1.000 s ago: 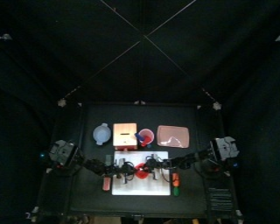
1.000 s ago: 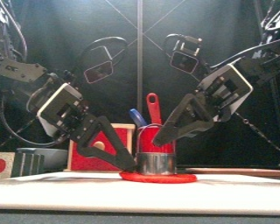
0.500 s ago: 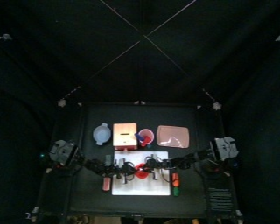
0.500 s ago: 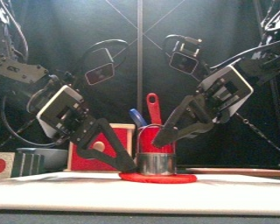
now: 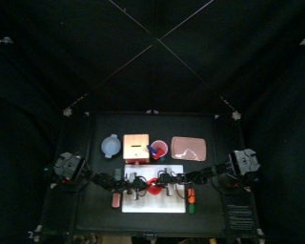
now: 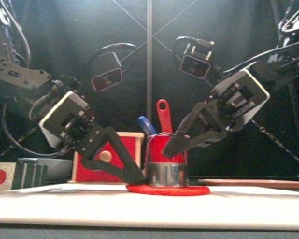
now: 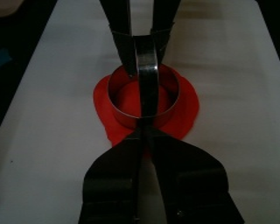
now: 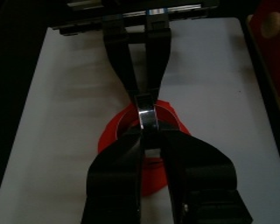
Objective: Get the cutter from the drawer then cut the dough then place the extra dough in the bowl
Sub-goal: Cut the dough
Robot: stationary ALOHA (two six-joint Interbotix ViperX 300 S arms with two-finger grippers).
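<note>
A round metal cutter [image 6: 168,174] stands on the flat red dough [image 6: 168,189] in the middle of the white cutting board [image 5: 172,172]. My left gripper [image 6: 135,175] slants down from the left and is shut on the cutter's rim [image 7: 140,92]. From the right, my right gripper [image 6: 176,149] is shut on the opposite rim [image 8: 145,120]. In the left wrist view the dough [image 7: 189,105] spreads out around the ring. The right wrist view shows the dough [image 8: 116,140] under the jaws, with the cutter mostly hidden.
Behind the board stand a blue-grey bowl [image 5: 111,145], a wooden box [image 5: 136,146] with a red drawer front [image 6: 96,164], a red cup [image 5: 159,148] holding two toy knives, and a pink tray [image 5: 190,148]. Small toy foods [image 5: 114,200] lie by the board's sides.
</note>
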